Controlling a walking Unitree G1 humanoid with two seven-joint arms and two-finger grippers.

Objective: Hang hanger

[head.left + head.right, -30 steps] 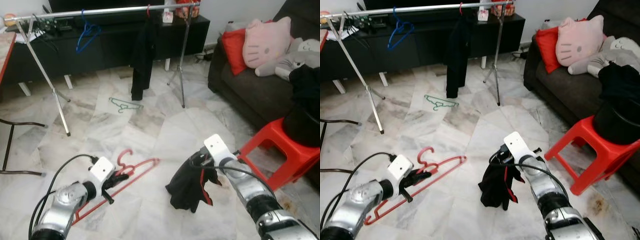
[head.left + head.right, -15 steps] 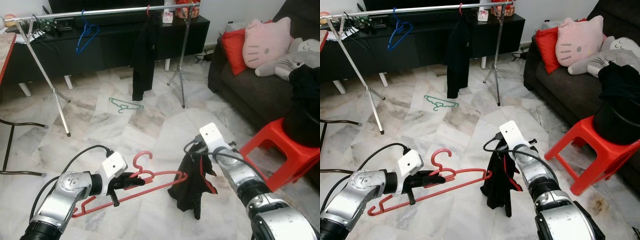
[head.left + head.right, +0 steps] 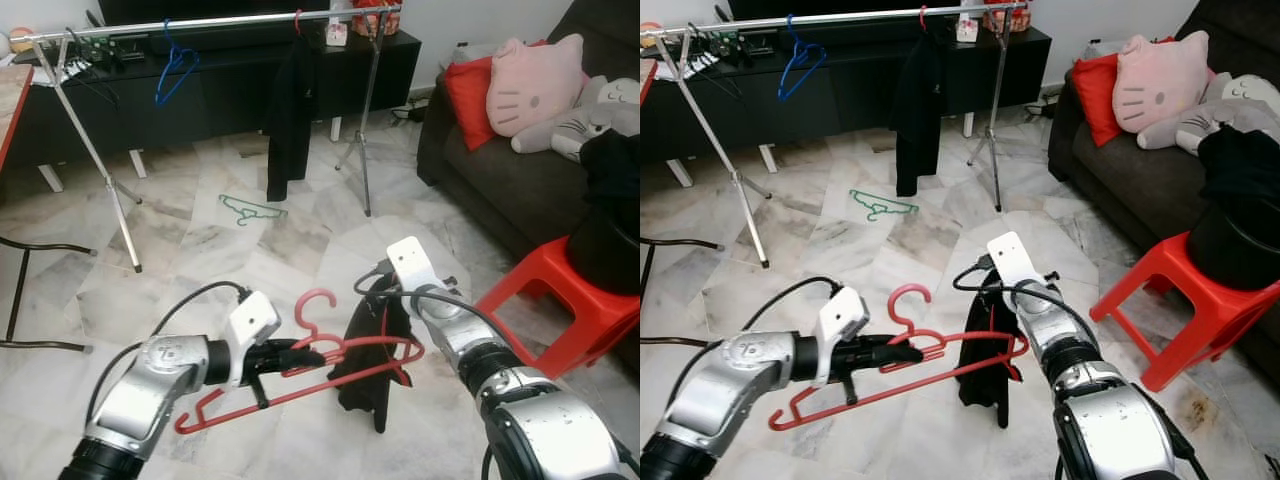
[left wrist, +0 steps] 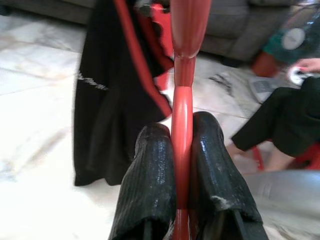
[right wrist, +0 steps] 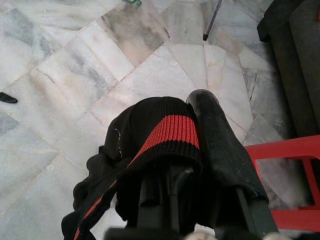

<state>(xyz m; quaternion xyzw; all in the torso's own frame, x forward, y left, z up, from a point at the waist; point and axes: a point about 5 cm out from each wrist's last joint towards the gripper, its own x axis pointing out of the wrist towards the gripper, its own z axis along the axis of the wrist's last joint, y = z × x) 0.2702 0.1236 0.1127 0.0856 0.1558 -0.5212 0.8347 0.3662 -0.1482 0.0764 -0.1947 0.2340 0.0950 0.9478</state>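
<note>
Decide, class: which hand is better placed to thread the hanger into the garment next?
Left. The left hand grips the red hanger, whose end is already in front of the black garment that the right hand holds up.

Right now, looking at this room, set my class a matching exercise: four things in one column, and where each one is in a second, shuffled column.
Things:
1. red hanger
2. blue hanger
3. green hanger
4. black-and-red garment

Places:
A. hooked on the rail
B. lying on the marble floor
C. clamped in the left gripper
D. hanging from the right gripper

Pairs: 1-C, 2-A, 3-B, 4-D
</note>
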